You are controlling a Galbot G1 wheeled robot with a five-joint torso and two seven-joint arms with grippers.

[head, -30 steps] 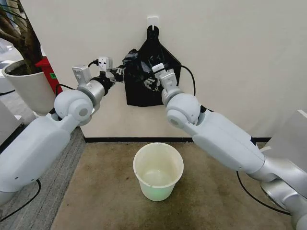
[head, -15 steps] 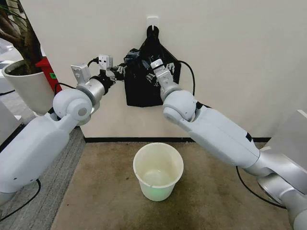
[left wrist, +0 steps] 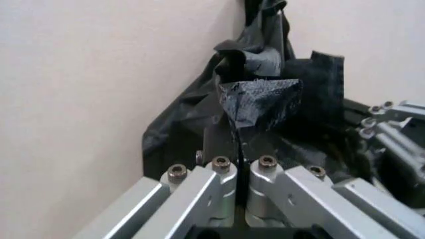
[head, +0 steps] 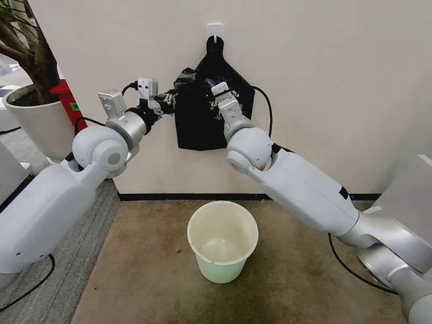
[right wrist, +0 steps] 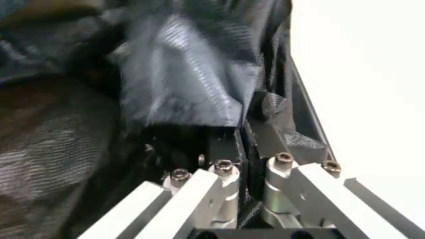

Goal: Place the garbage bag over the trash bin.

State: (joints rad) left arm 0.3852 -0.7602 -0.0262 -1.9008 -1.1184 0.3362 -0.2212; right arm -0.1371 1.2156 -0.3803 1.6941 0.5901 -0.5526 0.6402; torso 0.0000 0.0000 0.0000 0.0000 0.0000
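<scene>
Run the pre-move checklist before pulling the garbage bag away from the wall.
1. Left gripper shut on the garbage bag: ok.
2. Right gripper shut on black film: ok.
3. Film free of the hanging bundle: cannot tell.
4. Trash bin upright, mouth open, below the arms: ok.
5. Bag mouth spread open: not ok, bunched.

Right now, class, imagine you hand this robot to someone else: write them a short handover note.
Left gripper: up at the wall, shut on the garbage bag.
Right gripper: beside it at the black bundle on the wall hook, shut on black film.
Trash bin: on the floor below, open, no bag over it.
Done: bag gripped.
Left: pull it free, spread it, fit it over the bin's rim.
</scene>
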